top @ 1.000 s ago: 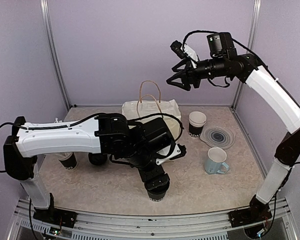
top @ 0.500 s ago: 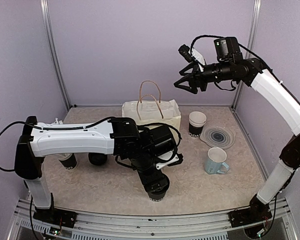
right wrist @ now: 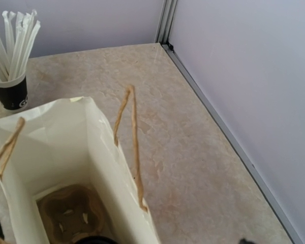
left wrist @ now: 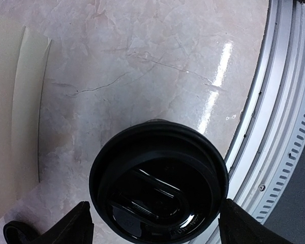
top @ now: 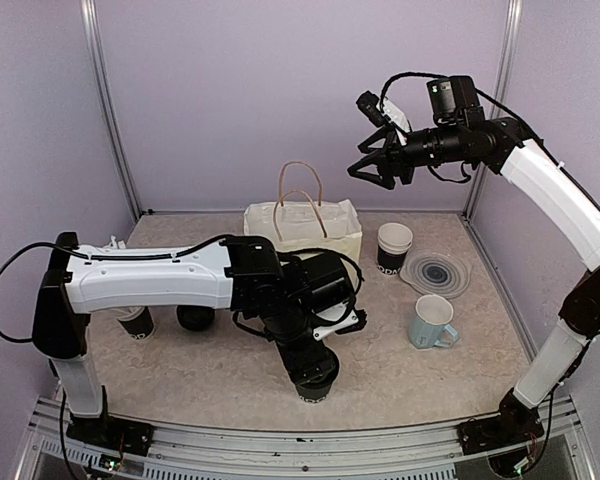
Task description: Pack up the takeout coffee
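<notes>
**While left gripper [top: 312,352] straddles lidded takeout cup [top: 316,380], right gripper [top: 378,166] hangs high**

Where the front rail [top: 310,438] crosses the bottom of the overhead frame, the lidded takeout cup stands upright just behind it, lower centre, with the left gripper low over it. Left wrist view: fingers [left wrist: 77,227] spread wide on either side of the black lid [left wrist: 160,185], not closed on it. Whether they touch the cup, cannot tell.

Centre, further back: cream paper bag [top: 302,230] stands open, with a cardboard carrier [right wrist: 71,213] at its bottom. Above and right of the bag, the right gripper is held high, jaws apparently parted, nothing in them. Right of the bag: second takeout cup [top: 393,247], no lid, white inside showing. Further right: blue mug [top: 432,322], not ours.

Handling, my guess: the paper wall is soft and will buckle under a hard squeeze. The lid is slick and may pop off. Grip the wall just beneath the lid rim, lightly. Weight unknown, so keep it upright.
</notes>
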Robot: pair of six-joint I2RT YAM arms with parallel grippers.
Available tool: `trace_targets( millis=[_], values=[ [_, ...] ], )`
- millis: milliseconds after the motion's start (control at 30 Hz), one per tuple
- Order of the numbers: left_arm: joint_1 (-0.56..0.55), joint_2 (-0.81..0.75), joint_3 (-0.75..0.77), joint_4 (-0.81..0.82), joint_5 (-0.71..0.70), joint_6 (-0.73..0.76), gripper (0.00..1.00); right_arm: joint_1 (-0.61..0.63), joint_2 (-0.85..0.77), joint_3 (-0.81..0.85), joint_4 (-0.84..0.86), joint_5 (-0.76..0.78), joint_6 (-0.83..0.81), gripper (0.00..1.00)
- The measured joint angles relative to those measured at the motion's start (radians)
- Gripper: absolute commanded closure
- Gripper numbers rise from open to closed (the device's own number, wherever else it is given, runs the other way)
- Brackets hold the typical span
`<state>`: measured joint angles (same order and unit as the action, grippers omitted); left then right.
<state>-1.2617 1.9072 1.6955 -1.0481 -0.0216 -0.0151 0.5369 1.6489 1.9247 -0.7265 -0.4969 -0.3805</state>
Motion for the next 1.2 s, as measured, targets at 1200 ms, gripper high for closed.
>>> trace_targets(
  millis=[1200],
  values=[
    [-0.014, 0.052, 0.045, -0.003, -0.031, 0.043, 0.26, -0.001, 0.000, -0.006, 0.000, -0.020, -0.001, 0.29]
  ],
)
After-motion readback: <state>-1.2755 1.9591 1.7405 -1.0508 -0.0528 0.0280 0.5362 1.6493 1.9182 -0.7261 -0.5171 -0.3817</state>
